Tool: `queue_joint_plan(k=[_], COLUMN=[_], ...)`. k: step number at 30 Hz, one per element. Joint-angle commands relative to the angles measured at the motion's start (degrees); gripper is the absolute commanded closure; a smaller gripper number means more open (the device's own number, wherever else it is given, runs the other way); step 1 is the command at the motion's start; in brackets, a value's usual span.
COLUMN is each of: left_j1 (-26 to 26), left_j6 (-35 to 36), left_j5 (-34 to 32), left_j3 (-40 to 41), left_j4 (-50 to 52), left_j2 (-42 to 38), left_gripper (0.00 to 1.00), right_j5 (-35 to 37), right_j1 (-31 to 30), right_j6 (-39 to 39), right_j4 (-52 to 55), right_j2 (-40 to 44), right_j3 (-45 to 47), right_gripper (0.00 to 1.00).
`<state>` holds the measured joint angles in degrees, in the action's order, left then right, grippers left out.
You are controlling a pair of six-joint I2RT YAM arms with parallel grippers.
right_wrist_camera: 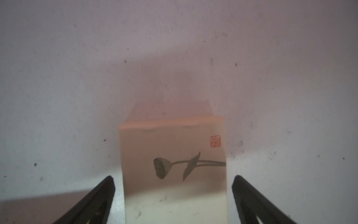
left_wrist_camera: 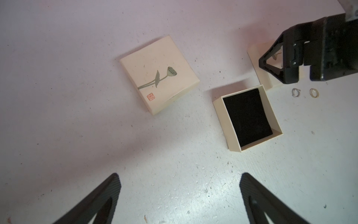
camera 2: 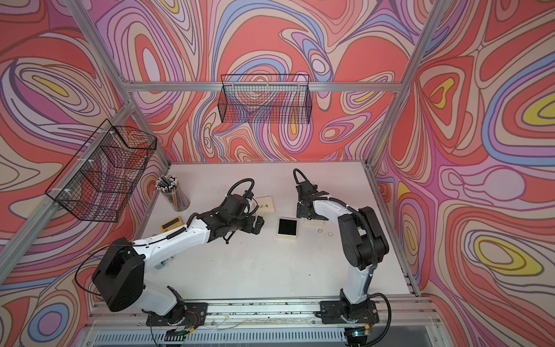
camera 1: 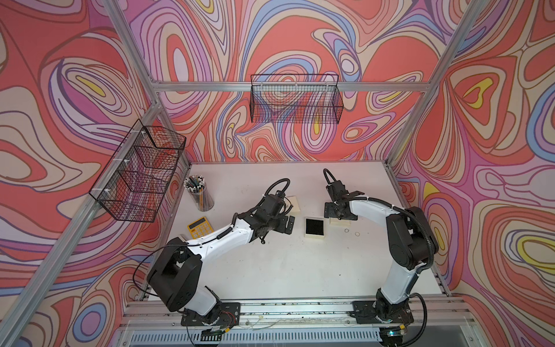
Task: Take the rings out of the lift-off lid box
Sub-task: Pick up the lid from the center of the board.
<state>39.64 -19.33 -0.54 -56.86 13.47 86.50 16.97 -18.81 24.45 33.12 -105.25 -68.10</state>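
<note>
Near the middle of the desk (camera 1: 270, 270), a little toward its far edge, sits the open box (camera 1: 314, 227). It is cream with the lid off and a black pad showing. No ring can be seen on the pad in the left wrist view.

Just beside it, on the right-edge side, is the printed box (right_wrist_camera: 172, 155). It is cream, with a lotus drawing and a red seal on top. I cannot tell whether it is a lidded box or a lid alone, or whether rings lie inside.

Just in front of the printed box, toward the near edge, are the rings (left_wrist_camera: 295, 92). There are two, lying flat on the bare desk side by side, touching neither each other nor any box. These are already out.

Directly over the printed box is the right end effector (right_wrist_camera: 173, 178). Its fingers are wide apart, one on each of two opposite sides, clear of the walls and gripping nothing. The box is roughly square, so there is no long axis to line up with, and it lies straight below, centred in the gap. By my reckoning the coming move is a short drop, a squeeze on those side walls, then a lift.

On the left-edge side of the open box is the left end effector (left_wrist_camera: 180, 175). Its fingers are apart and empty, over bare desk. It is the farther of the two from the printed box and the rings.

Behind the left arm, toward the far edge, is the second printed box (left_wrist_camera: 158, 75). It has the same drawing, top face up, with nothing touching it.
</note>
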Motion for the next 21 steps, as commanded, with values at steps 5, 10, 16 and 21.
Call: queue_joint_plan(k=[5,10,16,21], left_j1=[-0.26,-0.26,-0.26,-0.34], left_j6=[-0.36,-0.44,-0.79,-0.79], left_j5=[0.99,1.35,1.53,1.58], left_j3=[-1.57,-2.03,-1.94,-1.59], left_j4=[0.51,0.9,1.14,1.13], left_j2=[2.02,2.73,3.09,3.05], left_gripper=[0.0,0.0,0.0,0.0], right_j5=[-3.37,-6.56,-6.04,-6.48], right_j1=[1.66,2.45,2.55,2.55], right_j6=[-0.22,0.17,0.39,1.22], right_j4=[-4.24,-9.08,-9.99,-10.45], right_j2=[-1.06,0.64,0.02,1.76], right_j3=[3.38,6.82,7.4,8.1], right_gripper=[0.02,0.03,0.09,0.14])
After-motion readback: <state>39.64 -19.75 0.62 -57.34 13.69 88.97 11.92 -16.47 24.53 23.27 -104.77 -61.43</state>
